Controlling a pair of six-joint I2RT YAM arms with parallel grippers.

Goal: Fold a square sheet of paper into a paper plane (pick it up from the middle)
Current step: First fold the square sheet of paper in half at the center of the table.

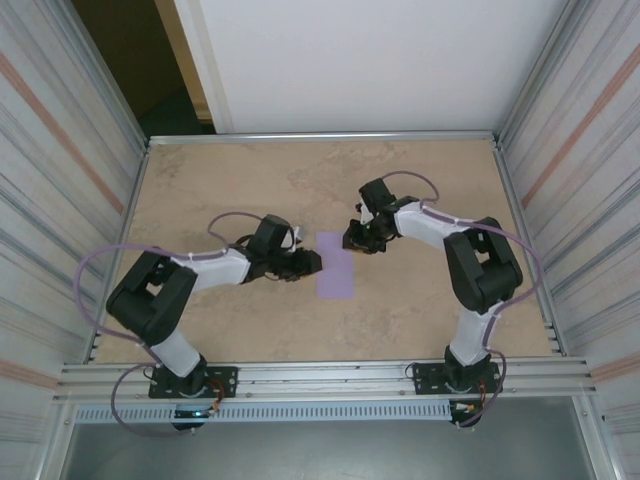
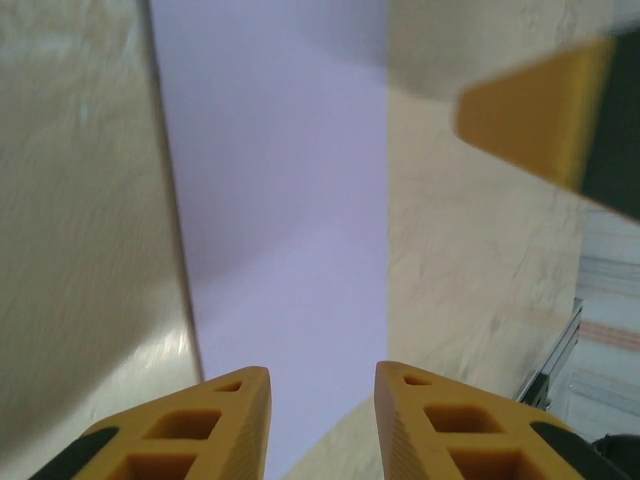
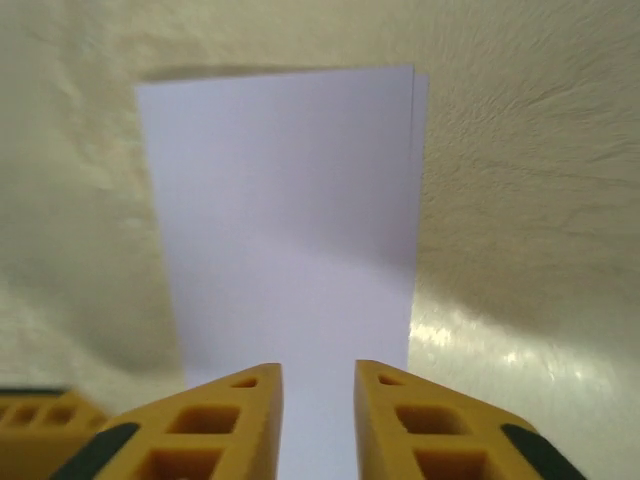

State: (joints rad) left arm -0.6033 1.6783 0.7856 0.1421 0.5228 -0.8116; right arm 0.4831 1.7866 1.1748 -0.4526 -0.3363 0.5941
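The square sheet of paper (image 1: 336, 265), lavender and doubled over into a narrow rectangle, lies flat on the desk (image 1: 230, 190) with a robot arm at two of its edges. The left gripper (image 1: 312, 262) sits just beside the sheet's left long edge, its yellow fingers (image 2: 230, 420) apart, with a gap between them and nothing held. The right gripper (image 1: 352, 242) sits at the sheet's far short end, its fingers (image 3: 240, 420) likewise apart and clamped on nothing. In the right wrist view the sheet (image 3: 290, 220) shows two layers slightly out of line along one long side. The paper looks thin, light and limp. It is likely to slide on the smooth stone-look top when nudged, to sag if lifted by one corner, and to crease wherever it is pinched hard. A light pinch at the middle of an edge, with the other arm pressing the sheet down, looks the safest hold
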